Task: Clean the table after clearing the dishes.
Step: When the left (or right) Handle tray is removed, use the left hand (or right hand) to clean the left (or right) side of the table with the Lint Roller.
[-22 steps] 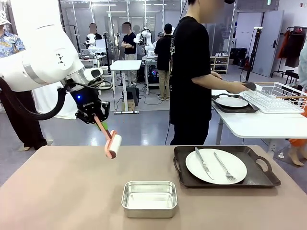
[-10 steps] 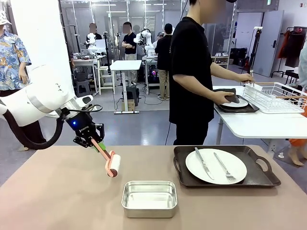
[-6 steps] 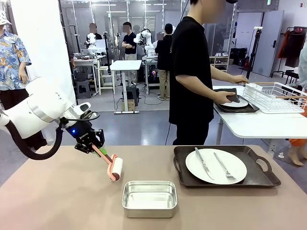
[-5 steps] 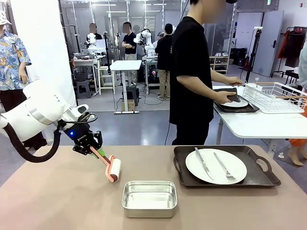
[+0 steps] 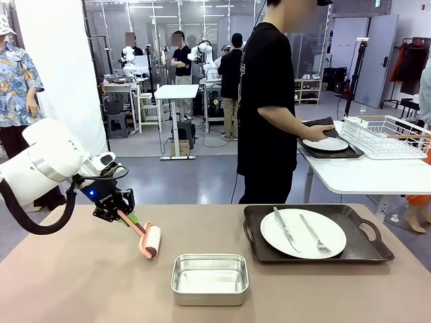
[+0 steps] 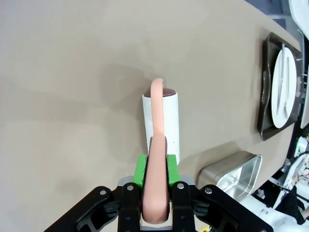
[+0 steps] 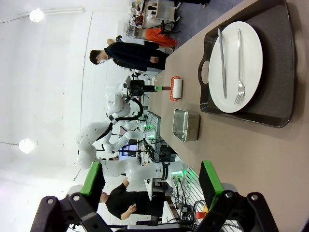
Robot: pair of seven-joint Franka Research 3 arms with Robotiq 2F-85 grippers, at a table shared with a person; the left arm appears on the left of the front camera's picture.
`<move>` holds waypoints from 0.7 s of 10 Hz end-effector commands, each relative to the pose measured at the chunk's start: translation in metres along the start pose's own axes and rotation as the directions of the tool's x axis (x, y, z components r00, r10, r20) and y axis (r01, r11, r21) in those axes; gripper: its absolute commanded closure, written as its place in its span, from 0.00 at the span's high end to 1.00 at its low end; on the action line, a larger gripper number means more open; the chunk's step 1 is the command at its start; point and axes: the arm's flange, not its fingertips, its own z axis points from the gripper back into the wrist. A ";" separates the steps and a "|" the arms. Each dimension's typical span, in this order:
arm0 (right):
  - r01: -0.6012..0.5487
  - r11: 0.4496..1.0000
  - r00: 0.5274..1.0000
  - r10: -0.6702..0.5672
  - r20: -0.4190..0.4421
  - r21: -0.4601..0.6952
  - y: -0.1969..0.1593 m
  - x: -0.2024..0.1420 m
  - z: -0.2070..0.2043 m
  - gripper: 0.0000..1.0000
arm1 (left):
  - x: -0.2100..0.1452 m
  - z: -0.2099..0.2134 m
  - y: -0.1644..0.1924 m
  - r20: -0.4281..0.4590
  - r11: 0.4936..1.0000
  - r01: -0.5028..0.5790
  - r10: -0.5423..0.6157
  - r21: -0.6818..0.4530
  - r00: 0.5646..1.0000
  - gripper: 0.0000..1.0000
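Note:
My left gripper (image 5: 120, 214) is shut on the pink handle of a white roller (image 5: 149, 240), whose drum lies low on the taupe table (image 5: 81, 282), left of centre. In the left wrist view the green pads (image 6: 140, 168) clamp the handle and the roller (image 6: 162, 121) points away over the table top. A white plate (image 5: 303, 233) with knife and fork sits on a dark tray (image 5: 367, 247) at the right. A person holds a dark cloth over a plate on a second tray at the white side table. My right gripper (image 7: 150, 181) stands open, with nothing between its fingers, looking over the plate (image 7: 236, 65).
A shiny steel pan (image 5: 209, 278) stands near the table's front middle, just right of the roller. The white side table (image 5: 363, 175) with a wire rack (image 5: 387, 134) is at the far right. The person stands behind the table's far edge.
My left gripper has come down and moved left with the roller, from above the table to its surface. The second tray has stayed on the side table.

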 end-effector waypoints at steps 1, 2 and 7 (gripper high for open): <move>-0.007 1.000 1.000 0.007 0.000 0.002 0.004 -0.001 0.000 1.00 | -0.001 -0.016 0.043 0.026 0.991 0.007 -0.011 0.132 1.000 0.21; -0.007 1.000 1.000 0.007 0.000 0.002 0.004 -0.001 0.000 1.00 | 0.001 -0.015 0.050 0.024 0.984 0.028 -0.033 0.177 0.999 0.21; -0.007 1.000 1.000 0.007 0.000 0.002 0.004 -0.001 0.000 1.00 | -0.003 0.007 0.073 0.071 0.940 0.022 -0.049 0.341 0.996 0.21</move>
